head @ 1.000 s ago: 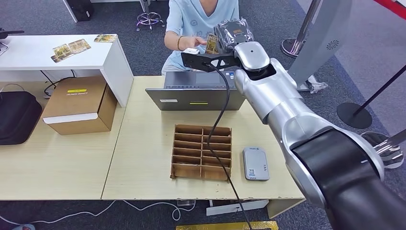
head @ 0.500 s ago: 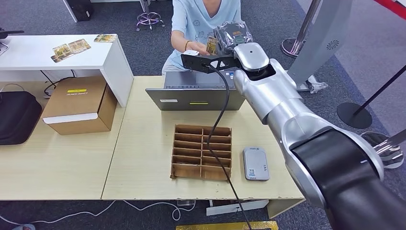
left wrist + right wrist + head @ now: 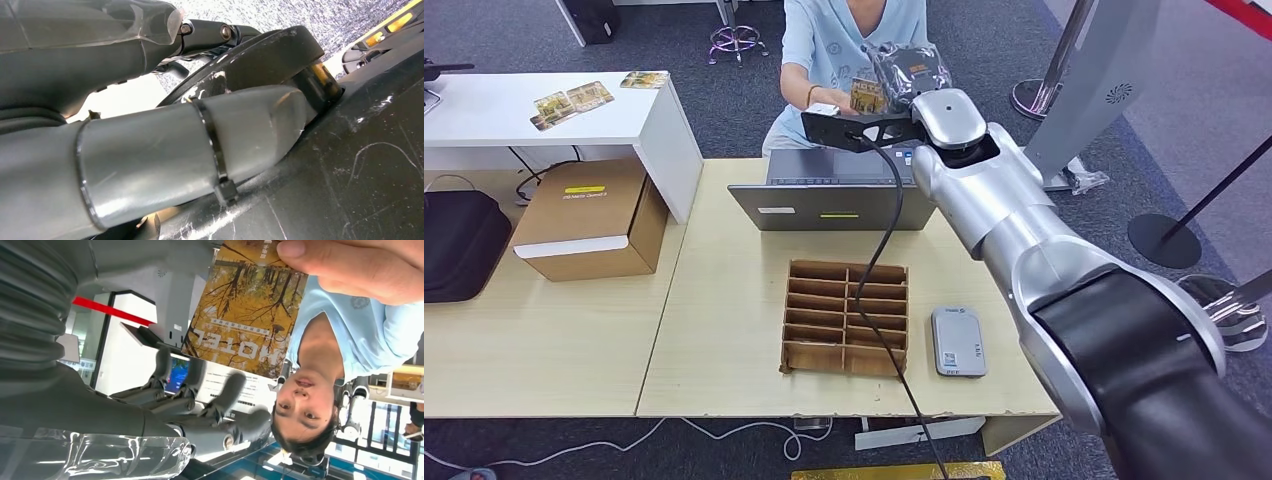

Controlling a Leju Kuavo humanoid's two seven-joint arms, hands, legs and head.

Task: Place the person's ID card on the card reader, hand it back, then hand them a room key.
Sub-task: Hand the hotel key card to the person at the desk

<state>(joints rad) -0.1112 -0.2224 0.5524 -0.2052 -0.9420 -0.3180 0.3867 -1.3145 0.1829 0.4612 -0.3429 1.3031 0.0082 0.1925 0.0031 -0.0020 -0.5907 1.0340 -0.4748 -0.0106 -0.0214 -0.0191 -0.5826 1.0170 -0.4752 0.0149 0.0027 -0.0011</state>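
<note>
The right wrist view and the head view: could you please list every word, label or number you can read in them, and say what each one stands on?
"HOTEL": on the card with the autumn-tree picture, pinched by the person's hand above the right hand; it appears upside down.
Smaller line above "HOTEL" on that card: too small to read.
Card reader on the table: small print, unreadable.
Yellow label on the cardboard box: too blurred.
Labels on the laptop: unreadable.
</note>
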